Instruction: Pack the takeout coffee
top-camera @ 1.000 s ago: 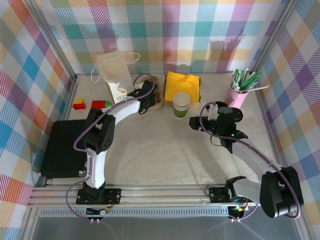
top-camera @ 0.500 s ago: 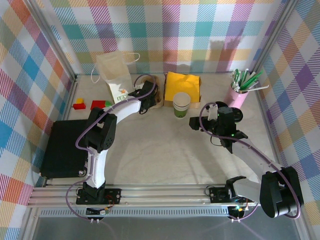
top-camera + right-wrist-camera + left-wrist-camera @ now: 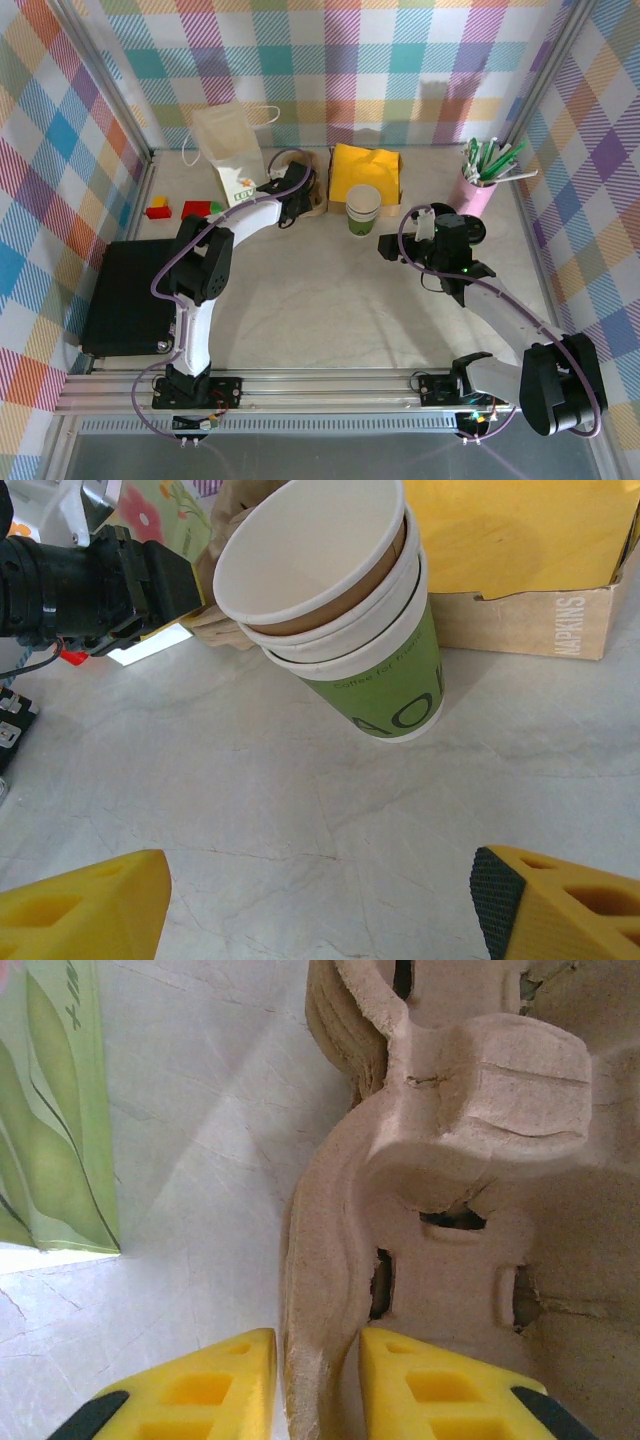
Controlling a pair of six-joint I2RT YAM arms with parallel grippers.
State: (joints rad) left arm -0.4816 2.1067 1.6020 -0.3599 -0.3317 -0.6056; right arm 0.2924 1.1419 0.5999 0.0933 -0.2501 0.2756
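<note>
My left gripper [image 3: 315, 1345] straddles the pulp tray [image 3: 450, 1160] wall, clamped or not I cannot tell; my right gripper [image 3: 320, 870] gapes before the coffee cup [image 3: 340, 610], which a careless nudge could topple.

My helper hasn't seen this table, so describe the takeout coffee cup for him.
At the back of the table, find the yellow napkin box. The takeout coffee cup stands upright just in front of it. Unlike the pink pen holder to its right and the brown pulp tray to its left, it is white above and green below.
</note>
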